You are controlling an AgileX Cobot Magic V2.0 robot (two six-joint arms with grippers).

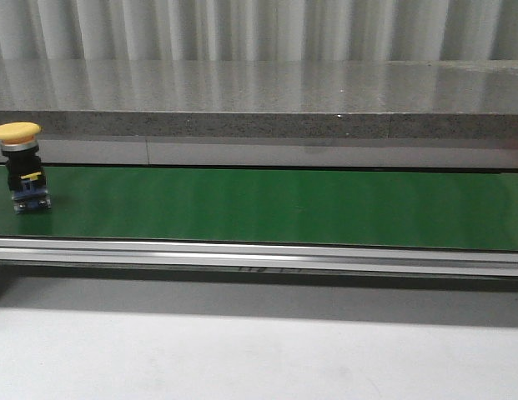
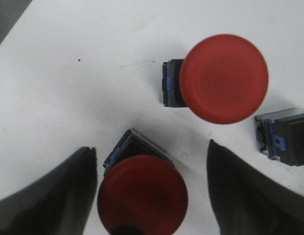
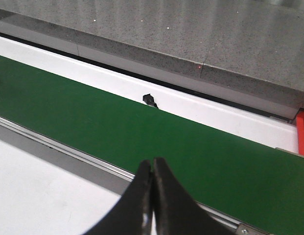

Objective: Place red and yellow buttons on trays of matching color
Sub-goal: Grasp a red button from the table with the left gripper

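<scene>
A yellow button (image 1: 20, 166) rides on the green belt (image 1: 284, 204), and red ones sit under the left arm.

The belt is flat, smooth and dark green, with a shiny metal rail (image 1: 259, 254) along its near edge and a speckled grey stone shelf (image 1: 259, 100) behind it. The yellow button stands upright at about 9 o'clock on the belt, a round mushroom cap on a black and blue boxy base. Under the left gripper (image 2: 152, 196), whose fingers are spread apart, a red button (image 2: 142, 193) with a smooth domed cap rests between them on a white surface (image 2: 68, 88) (touching or not, I cannot tell). A second red button (image 2: 222, 78) stands beyond it, upright. The right gripper (image 3: 152, 186) hangs above the belt's rail with its black fingers pressed together, holding nothing.
</scene>
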